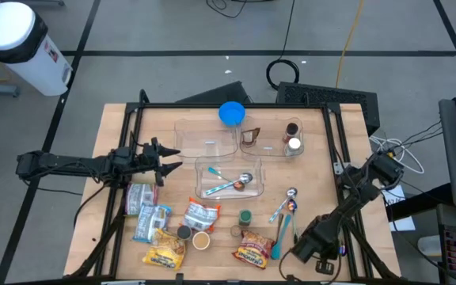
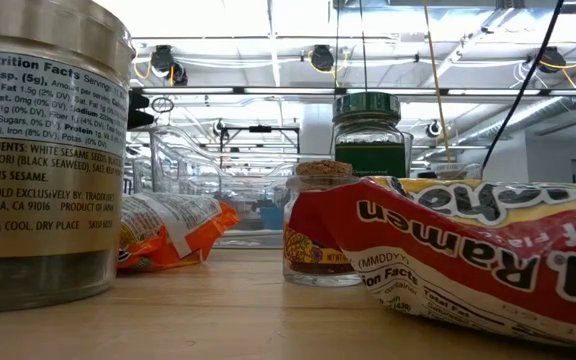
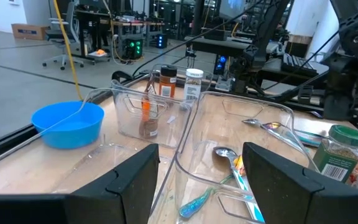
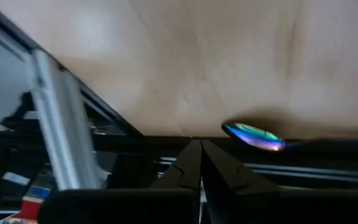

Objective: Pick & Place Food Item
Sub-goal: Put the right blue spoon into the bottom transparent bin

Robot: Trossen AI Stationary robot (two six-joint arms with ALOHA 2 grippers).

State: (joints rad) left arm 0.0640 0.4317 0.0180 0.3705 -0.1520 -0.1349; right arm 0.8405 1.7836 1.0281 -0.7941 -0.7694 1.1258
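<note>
Food lies along the table's near side: ramen packets [image 1: 252, 247] [image 1: 165, 253] [image 1: 200, 214], a clear jar of sesame seasoning, a green-lidded spice jar [image 1: 245, 215] and small jars [image 1: 202, 240]. In the low view the sesame jar and a red ramen packet [image 2: 488, 250] fill the foreground. My left gripper [image 1: 169, 158] [image 3: 197, 180] hangs open, pointing level at the clear containers. My right gripper [image 1: 295, 252] [image 4: 199, 149] is shut with nothing between its fingers. It slants down over the near right corner, beside an iridescent spoon end [image 4: 253, 135].
A clear tray [image 1: 229, 176] at the middle holds two spoons. Other clear containers [image 1: 204, 138] [image 1: 275, 138] stand behind it, one with jars. A blue bowl [image 1: 230, 113] sits at the far edge. Spoons [image 1: 285, 206] [image 1: 275, 245] lie right of the food, by the black frame rail [image 4: 55, 124].
</note>
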